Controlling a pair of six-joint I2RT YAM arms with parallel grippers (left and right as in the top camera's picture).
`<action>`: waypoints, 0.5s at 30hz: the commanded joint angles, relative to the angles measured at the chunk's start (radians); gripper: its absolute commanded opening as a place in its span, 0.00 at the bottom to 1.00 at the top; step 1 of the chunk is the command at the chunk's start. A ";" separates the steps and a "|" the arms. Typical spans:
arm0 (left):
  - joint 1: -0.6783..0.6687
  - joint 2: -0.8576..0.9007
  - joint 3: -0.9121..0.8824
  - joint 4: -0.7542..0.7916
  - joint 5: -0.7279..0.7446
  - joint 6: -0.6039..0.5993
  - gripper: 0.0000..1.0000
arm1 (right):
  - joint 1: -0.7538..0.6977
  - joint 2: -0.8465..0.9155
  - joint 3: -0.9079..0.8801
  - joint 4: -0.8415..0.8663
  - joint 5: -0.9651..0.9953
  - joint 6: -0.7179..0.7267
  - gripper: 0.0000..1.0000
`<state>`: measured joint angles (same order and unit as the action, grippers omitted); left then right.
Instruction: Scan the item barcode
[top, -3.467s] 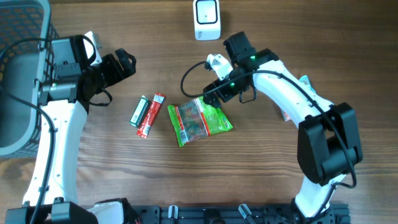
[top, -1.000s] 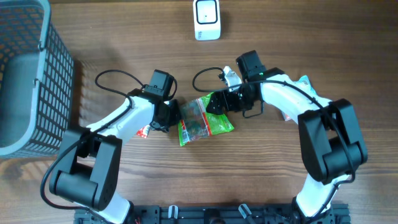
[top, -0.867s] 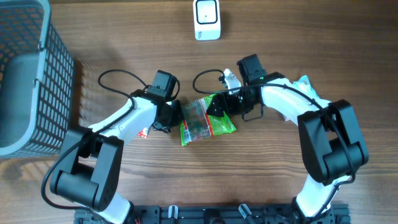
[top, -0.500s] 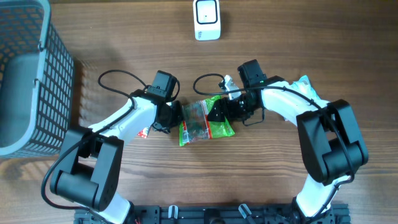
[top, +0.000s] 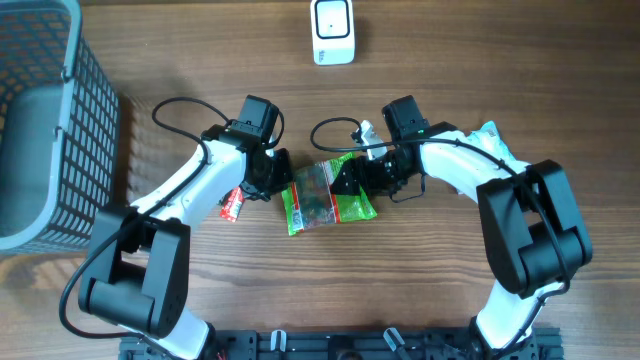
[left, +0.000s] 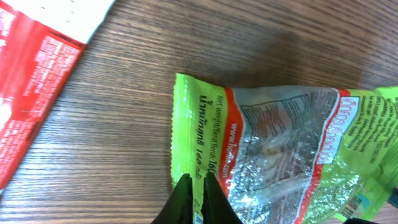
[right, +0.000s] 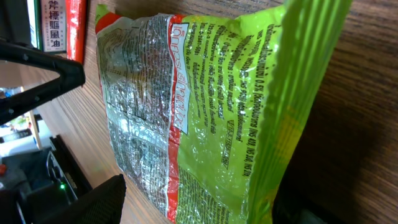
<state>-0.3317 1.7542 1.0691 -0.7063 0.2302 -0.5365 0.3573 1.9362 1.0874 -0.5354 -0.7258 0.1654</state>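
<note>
Flat in the middle of the bench (top: 430, 300): green snack bag (top: 322, 196), long side running left to right. At its left short end, left pincer (left: 197, 185), clenched tight on the crinkly seam there, by the look of it. At the other end, right pincer (top: 347, 182), touching the bag; hard to tell whether gripping or let go. Both arms about as near, one at each end. Well apart from the bag, up at the far edge of the bench, white scanner (top: 332, 30). So probably a lift and a carry that way, with what looks like the barcode (left: 359, 204) turned to face it. Smooth brown wood all over. Open wood between bag and scanner. Just beside the left arm, a red pack and a green-and-white one. Far off to the left, grey basket (top: 60, 70).
</note>
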 joint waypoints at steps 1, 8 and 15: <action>-0.004 -0.003 -0.034 0.049 0.019 0.012 0.04 | 0.005 0.005 -0.016 0.004 0.025 0.022 0.75; -0.005 -0.003 -0.153 0.193 0.012 0.004 0.04 | 0.005 0.005 -0.016 -0.016 0.025 0.021 0.73; -0.005 -0.003 -0.211 0.254 0.011 0.001 0.04 | 0.005 0.005 -0.016 -0.022 0.025 0.022 0.74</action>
<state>-0.3328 1.7416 0.8909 -0.4515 0.2409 -0.5365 0.3573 1.9362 1.0874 -0.5446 -0.7254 0.1795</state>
